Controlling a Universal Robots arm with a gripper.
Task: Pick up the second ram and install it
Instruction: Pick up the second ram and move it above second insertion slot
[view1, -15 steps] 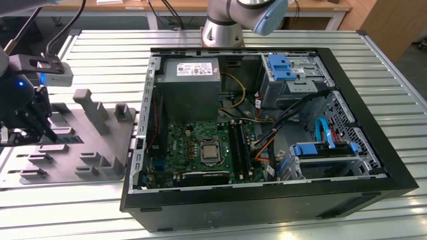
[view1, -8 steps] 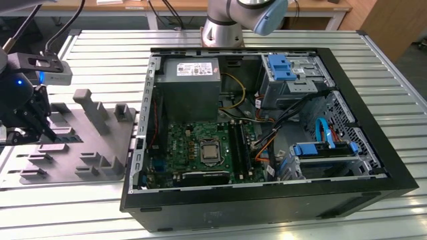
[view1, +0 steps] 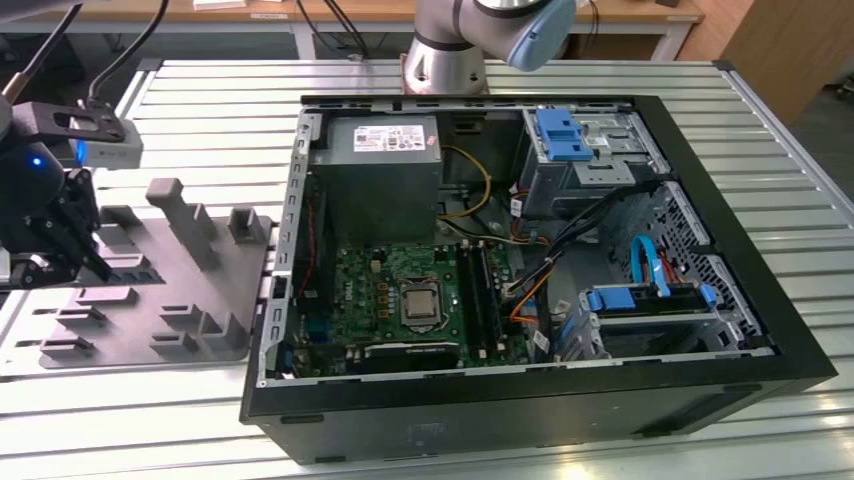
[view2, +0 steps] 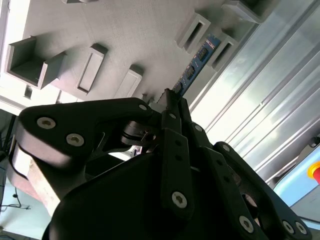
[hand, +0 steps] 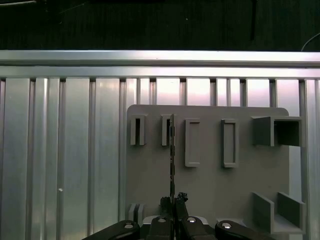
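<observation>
My gripper (view1: 60, 240) sits over the gray tray (view1: 200, 300) at the exterior view's left, well apart from the open computer case (view1: 534, 420). Tray and case both rest on the ribbed metal table (view1: 214, 90). My fingers are closed on the memory stick (view2: 199, 56), clamped at one end of it. In the second wrist view the stick runs out from my fingertips, dark blue with small black chips along its face. Its far end lies between two raised slot holders on the tray. In the first wrist view I see it edge-on, a thin dark line just beside one holder. Cannot tell whether the stick touches the tray. Inside the case the green motherboard (view1: 360, 290) lies flat, exposed
</observation>
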